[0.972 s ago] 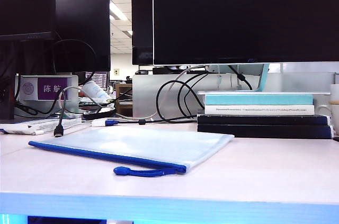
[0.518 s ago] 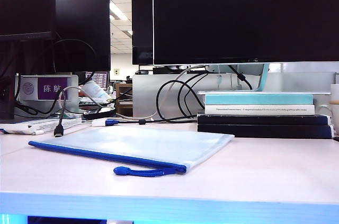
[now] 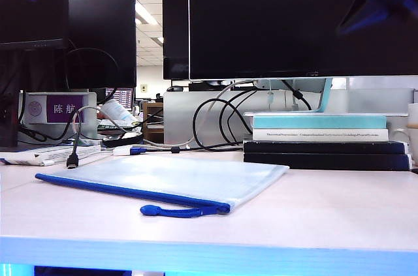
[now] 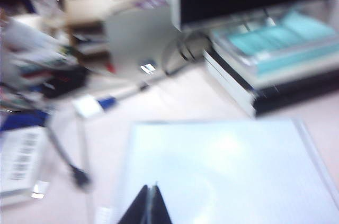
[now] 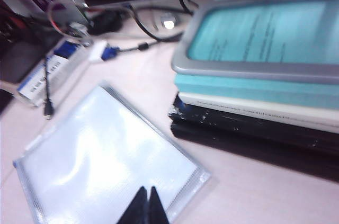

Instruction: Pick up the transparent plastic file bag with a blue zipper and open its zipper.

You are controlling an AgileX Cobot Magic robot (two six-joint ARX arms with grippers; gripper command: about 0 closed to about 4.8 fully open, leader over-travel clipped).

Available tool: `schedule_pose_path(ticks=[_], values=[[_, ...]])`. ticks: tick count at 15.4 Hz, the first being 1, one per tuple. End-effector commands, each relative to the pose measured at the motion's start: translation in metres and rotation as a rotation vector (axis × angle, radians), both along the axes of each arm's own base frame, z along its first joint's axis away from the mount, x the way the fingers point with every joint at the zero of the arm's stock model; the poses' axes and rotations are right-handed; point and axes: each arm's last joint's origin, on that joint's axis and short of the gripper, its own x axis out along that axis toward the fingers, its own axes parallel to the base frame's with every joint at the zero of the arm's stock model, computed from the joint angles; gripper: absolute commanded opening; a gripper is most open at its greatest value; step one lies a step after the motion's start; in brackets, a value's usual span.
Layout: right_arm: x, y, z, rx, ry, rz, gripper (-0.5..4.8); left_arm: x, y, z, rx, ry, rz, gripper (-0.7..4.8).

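- A black USB cable [image 3: 74, 152] hangs down at the far left of the bench [image 3: 339, 204], its plug just above the back corner of the bag; a purple nameplate [image 3: 57, 108] stands behind it.
- The left gripper [image 4: 148, 205] is above the transparent plastic file bag [image 3: 176, 178], with its two dark fingertips pressed together and nothing between them. In the exterior view it is only a faint blue blur against the dark monitor at the upper left.
- The transparent plastic file bag lies flat on the bench, left of centre, untouched by either gripper.
- The blue zipper [image 3: 124, 191] runs along the bag's near long edge, closed, and its cord pull [image 3: 171, 211] trails onto the bench at the right end, ending in a knob.
- The right gripper [image 5: 146, 205] hangs over the bag's corner nearest the books, its fingertips also closed together and empty. In the exterior view it shows as a blurred blue and dark shape high at the upper right, in front of the large monitor [image 3: 287, 18].
- A stack of books [image 3: 323, 139], teal on top and black below, sits at the right, just beside the bag's far corner but not touching it.
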Motion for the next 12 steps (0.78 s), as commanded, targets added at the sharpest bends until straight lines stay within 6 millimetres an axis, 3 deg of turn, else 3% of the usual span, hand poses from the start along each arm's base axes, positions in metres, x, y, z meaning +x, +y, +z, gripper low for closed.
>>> schedule_pose_path(ticks=[1,3,5,6,9,11,12], values=[[0.026,0.002,-0.009,0.021,0.089,0.058,-0.01,0.011,-0.021,-0.009,0.106,-0.002,0.028,-0.02],[0.055,0.005,-0.028,0.033,0.176,0.090,-0.01,0.021,-0.046,-0.019,0.131,-0.004,-0.040,0.31],[0.072,0.007,-0.045,0.032,0.232,0.089,-0.01,0.029,-0.061,-0.029,0.136,0.013,-0.082,0.36],[0.081,0.006,-0.058,0.035,0.274,0.087,-0.01,0.034,-0.067,-0.035,0.142,0.028,-0.098,0.69],[0.095,0.007,-0.091,0.041,0.370,0.095,-0.01,0.045,-0.079,-0.054,0.141,0.091,-0.126,1.32],[0.102,0.009,-0.109,0.078,0.418,0.139,0.03,0.049,-0.086,-0.064,0.139,0.116,-0.176,1.35],[0.105,0.010,-0.115,0.091,0.437,0.156,0.33,0.050,-0.088,-0.066,0.131,0.122,-0.204,1.37]])
